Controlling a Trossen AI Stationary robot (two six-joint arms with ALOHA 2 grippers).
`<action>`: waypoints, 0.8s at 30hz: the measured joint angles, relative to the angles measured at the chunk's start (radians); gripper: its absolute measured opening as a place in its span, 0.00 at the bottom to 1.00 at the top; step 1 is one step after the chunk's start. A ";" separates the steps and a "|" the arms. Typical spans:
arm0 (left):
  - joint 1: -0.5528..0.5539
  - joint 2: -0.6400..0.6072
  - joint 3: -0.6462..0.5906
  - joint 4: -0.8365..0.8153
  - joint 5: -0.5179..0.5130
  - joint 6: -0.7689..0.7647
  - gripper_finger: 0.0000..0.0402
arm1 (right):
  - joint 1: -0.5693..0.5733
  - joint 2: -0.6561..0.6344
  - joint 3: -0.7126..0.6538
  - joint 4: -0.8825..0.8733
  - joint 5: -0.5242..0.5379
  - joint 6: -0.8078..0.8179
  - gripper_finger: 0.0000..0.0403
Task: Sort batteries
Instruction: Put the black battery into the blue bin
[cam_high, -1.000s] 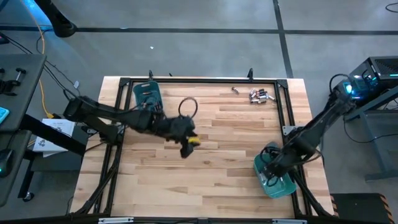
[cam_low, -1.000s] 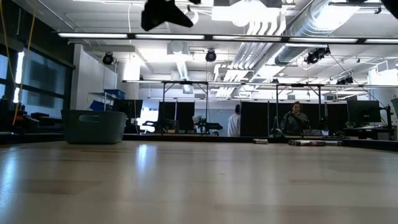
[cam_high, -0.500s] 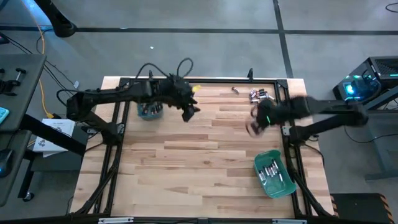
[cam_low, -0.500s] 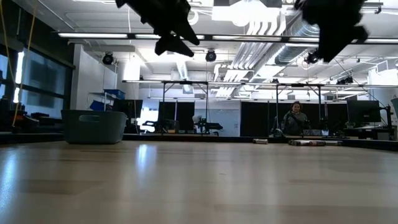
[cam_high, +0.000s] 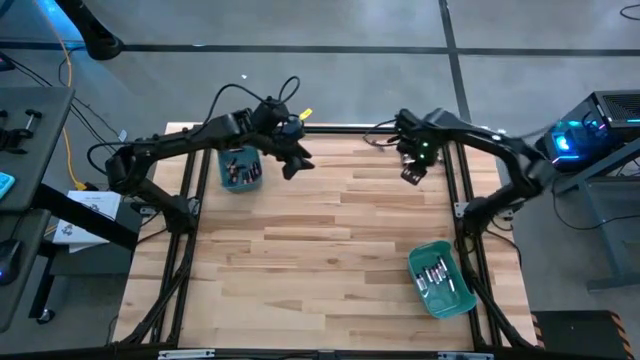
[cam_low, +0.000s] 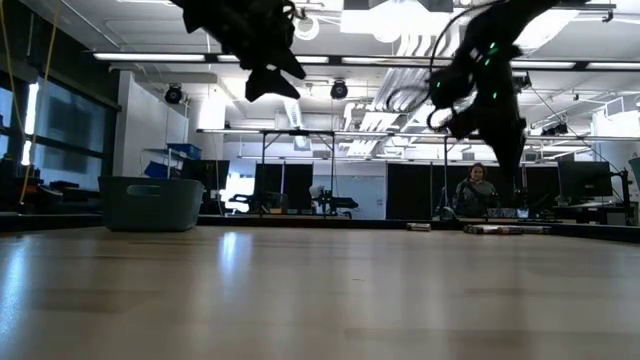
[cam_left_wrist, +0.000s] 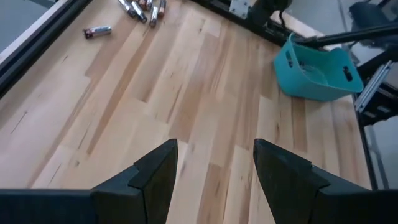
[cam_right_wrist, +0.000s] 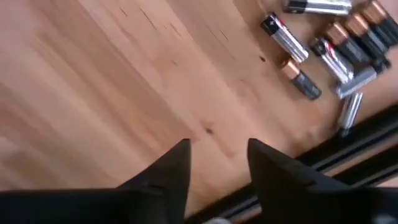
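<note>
I see the wooden worktop (cam_high: 330, 240) with two teal bins on it: one (cam_high: 239, 168) at the far left, partly under my left arm, and one (cam_high: 441, 280) near the right front corner, with several batteries inside. My left claw (cam_high: 291, 165) hangs above the far left of the worktop, just beside the left bin, its fingers (cam_left_wrist: 155, 180) spread apart and empty. My right claw (cam_high: 410, 172) hovers at the far right, near the loose batteries (cam_right_wrist: 329, 43) (silvery ones and dark ones with copper ends) lying close to the worktop's far edge; its fingers (cam_right_wrist: 168, 168) stand parted with nothing between them. One battery (cam_left_wrist: 98, 30) lies apart from the cluster.
</note>
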 joint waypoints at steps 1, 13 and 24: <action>0.004 0.000 0.000 -0.007 0.000 0.004 0.50 | -0.004 0.034 0.000 0.005 0.025 -0.044 0.40; 0.003 0.000 0.000 0.069 -0.004 0.005 0.50 | -0.071 0.312 0.000 0.125 0.320 -0.286 0.56; 0.003 0.000 0.000 0.145 -0.005 -0.005 0.50 | -0.121 0.392 -0.001 0.202 0.255 -0.335 0.39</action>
